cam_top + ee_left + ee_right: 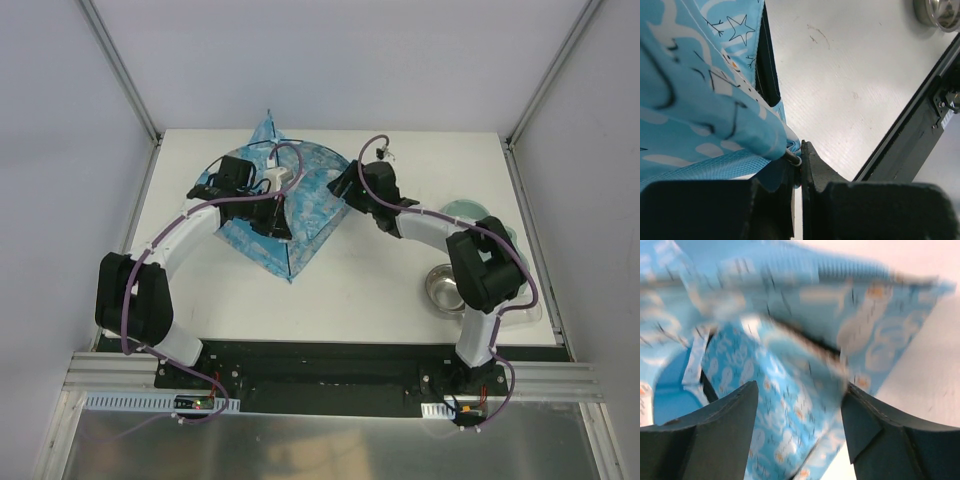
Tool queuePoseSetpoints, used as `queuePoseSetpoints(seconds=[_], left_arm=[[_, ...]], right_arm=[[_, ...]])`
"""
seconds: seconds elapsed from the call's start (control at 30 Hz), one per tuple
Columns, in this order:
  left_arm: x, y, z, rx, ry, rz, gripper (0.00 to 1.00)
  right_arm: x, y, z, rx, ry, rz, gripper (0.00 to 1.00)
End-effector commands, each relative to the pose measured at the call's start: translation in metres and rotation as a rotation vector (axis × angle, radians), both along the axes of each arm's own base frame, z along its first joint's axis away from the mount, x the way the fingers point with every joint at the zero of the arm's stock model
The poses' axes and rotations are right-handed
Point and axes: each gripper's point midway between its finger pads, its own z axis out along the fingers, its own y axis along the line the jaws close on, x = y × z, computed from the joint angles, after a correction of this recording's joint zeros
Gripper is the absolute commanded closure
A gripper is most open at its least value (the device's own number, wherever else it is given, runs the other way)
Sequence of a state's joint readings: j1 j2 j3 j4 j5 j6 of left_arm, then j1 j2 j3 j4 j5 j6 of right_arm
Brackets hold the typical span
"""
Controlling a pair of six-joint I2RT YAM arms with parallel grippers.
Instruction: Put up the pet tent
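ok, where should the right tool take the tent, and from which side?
Likely the tent at its right-hand edge, coming in low from the right. That edge faces the right tool, which stands open astride the cloth. The left tool pinches a corner hem by its metal loop, so a grip opposite it lets the two spread the cloth. The right wrist view is blurred.

Wht arms (170, 238), blk joints (135, 295), purple cables (375, 138).
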State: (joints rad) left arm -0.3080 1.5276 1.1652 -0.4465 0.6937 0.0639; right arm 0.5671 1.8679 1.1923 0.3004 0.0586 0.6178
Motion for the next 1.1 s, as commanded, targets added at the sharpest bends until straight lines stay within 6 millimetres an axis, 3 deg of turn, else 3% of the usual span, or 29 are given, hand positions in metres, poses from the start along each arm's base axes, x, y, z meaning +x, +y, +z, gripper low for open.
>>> queuePoseSetpoints(seconds=[0.0, 0.13, 0.23, 0.37, 0.53, 0.63, 0.73, 0.83, 1.07], left_arm=[[-0.014, -0.009, 0.013, -0.068, -0.017, -0.075, 1.0], [-0.013, -0.01, 0.015, -0.071, -0.025, -0.08, 1.0], [-0.009, -0.01, 0.016, -0.063, -0.037, -0.077, 1.0], [-0.002, -0.011, 0.017, -0.057, -0.045, -0.072, 1.0], [0.003, -0.014, 0.022, -0.071, -0.057, -0.088, 1.0], [-0.003, -0.019, 0.029, -0.111, -0.069, -0.135, 1.0], [-0.01, -0.023, 0.037, -0.156, -0.073, -0.175, 1.0], [-0.017, -0.025, 0.041, -0.182, -0.068, -0.196, 1.0], [-0.033, -0.026, 0.048, -0.227, -0.049, -0.226, 1.0]], right_arm=[[0.048, -0.008, 0.051, 0.035, -0.237, -0.034, 0.36], [0.048, 0.008, 0.067, 0.073, -0.294, 0.042, 0.78], [0.033, 0.022, 0.069, 0.11, -0.277, 0.13, 1.0], [0.004, 0.042, 0.065, 0.117, -0.249, 0.207, 1.0], [-0.036, 0.085, 0.057, 0.179, -0.176, 0.371, 1.0], [-0.04, 0.099, 0.045, 0.193, -0.122, 0.387, 1.0], [-0.023, 0.091, 0.02, 0.097, -0.069, 0.277, 1.0], [0.005, 0.064, 0.006, -0.015, -0.097, 0.085, 1.0], [0.047, 0.028, -0.003, -0.226, -0.136, -0.138, 1.0]])
